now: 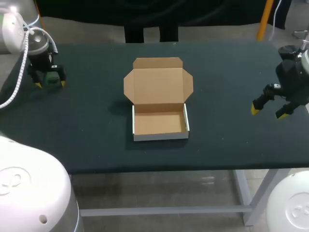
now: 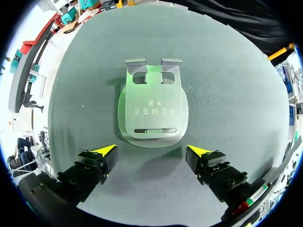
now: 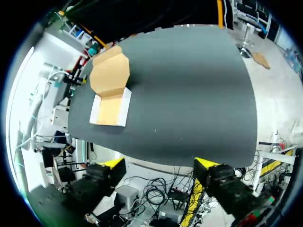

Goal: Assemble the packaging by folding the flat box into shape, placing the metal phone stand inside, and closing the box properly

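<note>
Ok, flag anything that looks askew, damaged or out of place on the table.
Nothing stands out. The box sits squarely mid-table, folded up, lid open, nothing inside. The phone stand lies flat and undamaged on the table, ahead of the left arm's open jaws.

Cardboard box (image 1: 160, 121) folded up, lid open, grey metal phone stand (image 2: 152, 111) lying flat on table (image 2: 236, 94)

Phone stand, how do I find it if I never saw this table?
Look at the dark table, then its left end, where the left pincer hangs open. The phone stand lies flat just ahead of it. It is grey metal with two hooks, not brown card like the box.
</note>
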{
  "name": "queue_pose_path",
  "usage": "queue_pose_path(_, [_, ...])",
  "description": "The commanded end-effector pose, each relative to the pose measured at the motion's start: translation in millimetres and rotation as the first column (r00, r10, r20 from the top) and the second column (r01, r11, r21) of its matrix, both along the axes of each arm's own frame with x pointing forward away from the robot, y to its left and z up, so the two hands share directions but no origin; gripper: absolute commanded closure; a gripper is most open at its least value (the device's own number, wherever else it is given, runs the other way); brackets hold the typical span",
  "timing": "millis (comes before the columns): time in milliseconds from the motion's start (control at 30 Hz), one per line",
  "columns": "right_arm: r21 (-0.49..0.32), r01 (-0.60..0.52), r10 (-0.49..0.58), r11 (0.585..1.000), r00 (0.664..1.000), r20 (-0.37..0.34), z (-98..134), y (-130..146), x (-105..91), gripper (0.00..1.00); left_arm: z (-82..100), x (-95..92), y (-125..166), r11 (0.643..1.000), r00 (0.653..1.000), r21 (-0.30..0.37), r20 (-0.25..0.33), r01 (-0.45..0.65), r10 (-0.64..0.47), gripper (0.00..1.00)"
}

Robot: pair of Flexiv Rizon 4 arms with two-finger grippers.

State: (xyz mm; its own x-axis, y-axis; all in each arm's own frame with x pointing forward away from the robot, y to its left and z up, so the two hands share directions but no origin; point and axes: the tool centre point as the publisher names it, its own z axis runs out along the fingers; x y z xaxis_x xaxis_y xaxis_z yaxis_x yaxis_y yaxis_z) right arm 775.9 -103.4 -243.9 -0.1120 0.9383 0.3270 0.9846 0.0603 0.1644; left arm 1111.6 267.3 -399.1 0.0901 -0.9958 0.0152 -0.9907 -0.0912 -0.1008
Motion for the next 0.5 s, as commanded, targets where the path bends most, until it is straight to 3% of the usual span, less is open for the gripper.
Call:
queue_pose_path(33, [-0.002, -0.001, 0.001, 1.0, 1.0, -0.003, 1.6, -0.3, -0.6, 0.0, -1.1, 5.6, 0.3, 1.0, 1.0, 0.001, -0.011, 0.001, -0.001, 0.0])
queue_pose_path(500, [-0.002, -0.001, 0.001, 1.0, 1.0, -0.003, 1.6, -0.3, -0.6, 0.0, -1.8, 14.9, -1.2, 1.0, 1.0, 0.0, -0.014, 0.01, -0.01, 0.0])
